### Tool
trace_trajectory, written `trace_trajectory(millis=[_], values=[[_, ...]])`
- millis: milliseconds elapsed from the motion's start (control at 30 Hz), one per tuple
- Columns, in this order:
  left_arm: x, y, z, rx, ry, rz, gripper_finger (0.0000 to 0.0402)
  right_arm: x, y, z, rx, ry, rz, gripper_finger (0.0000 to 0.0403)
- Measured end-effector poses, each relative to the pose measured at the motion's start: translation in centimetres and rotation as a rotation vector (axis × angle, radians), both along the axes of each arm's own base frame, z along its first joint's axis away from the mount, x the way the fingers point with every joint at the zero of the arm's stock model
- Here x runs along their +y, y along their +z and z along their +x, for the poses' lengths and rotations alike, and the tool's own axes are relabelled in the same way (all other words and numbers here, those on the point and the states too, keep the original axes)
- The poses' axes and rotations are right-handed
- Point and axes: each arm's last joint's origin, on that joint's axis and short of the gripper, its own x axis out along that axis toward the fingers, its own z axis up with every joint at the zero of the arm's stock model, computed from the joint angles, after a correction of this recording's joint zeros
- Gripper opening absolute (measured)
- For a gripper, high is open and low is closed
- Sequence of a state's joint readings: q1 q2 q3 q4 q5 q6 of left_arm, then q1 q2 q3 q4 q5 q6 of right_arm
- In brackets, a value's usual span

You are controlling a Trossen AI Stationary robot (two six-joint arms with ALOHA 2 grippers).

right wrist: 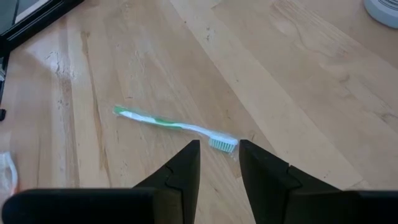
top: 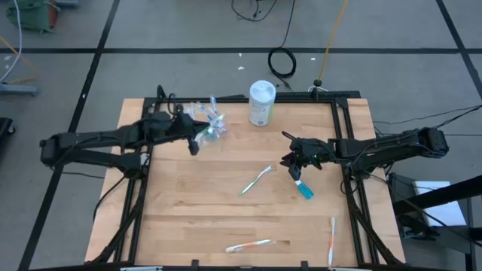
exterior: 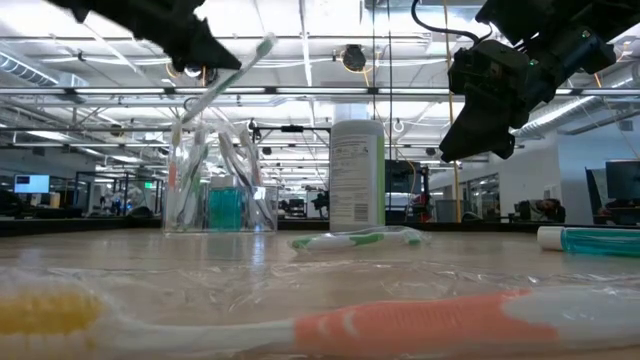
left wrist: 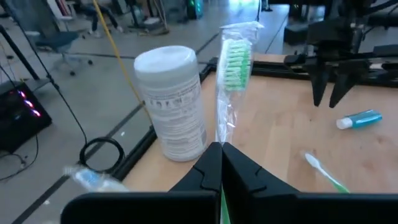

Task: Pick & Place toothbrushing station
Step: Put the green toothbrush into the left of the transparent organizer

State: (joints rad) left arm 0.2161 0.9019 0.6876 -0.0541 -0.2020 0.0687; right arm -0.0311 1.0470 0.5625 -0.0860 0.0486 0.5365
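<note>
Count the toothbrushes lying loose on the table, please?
3: a green toothbrush mid-table, an orange toothbrush at the near edge, another orange one near the right corner. More stand in the cup.

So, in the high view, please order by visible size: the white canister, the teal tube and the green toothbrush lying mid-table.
1. White canister, largest in area.
2. Teal tube: shorter than the toothbrush, but wider.
3. Green toothbrush, smallest.

Green-bristled toothbrush [left wrist: 235, 62], teal tube [top: 304, 190], white canister [top: 261, 102], pale wooden table [top: 188, 196].
</note>
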Motion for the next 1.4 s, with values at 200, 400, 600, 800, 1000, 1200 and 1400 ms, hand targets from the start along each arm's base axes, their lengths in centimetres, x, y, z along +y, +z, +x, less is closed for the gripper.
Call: trace_trajectory(millis=[200, 400, 600, 800, 1000, 1200, 1400], values=[[0.0, -4.2, -1.4, -0.104, 0.089, 0.026, 0.0002, 0.0, 0.0, 0.0, 0.000, -0.001, 0.000, 0.0102], [0.1, -7.9, -2.8, -0.248, 0.245, 0.091, 0.0001, 0.0, 0.0, 0.0, -0.001, -0.001, 0.000, 0.0102], [-0.1, -10.4, -4.5, -0.317, 0.319, 0.167, 0.0001, 0.0, 0.0, 0.0, -0.002, -0.002, 0.000, 0.0102], [-0.3, -12.4, -5.4, -0.313, 0.326, 0.108, 0.0001, 0.0, 0.0, 0.0, -0.005, -0.002, -0.001, 0.0102], [-0.2, -12.9, -5.6, -0.287, 0.367, 0.080, 0.0001, 0.0, 0.2, 0.1, -0.016, 0.034, -0.047, 0.0102], [-0.2, -13.1, -5.6, -0.272, 0.371, 0.062, 0.0002, 0.0, 1.5, 1.0, -0.161, 0.173, -0.283, 0.0102], [-0.3, -13.6, -5.5, -0.251, 0.321, 0.013, 0.0005, 0.2, 3.1, 1.6, -0.346, 0.266, -0.345, 0.0102]])
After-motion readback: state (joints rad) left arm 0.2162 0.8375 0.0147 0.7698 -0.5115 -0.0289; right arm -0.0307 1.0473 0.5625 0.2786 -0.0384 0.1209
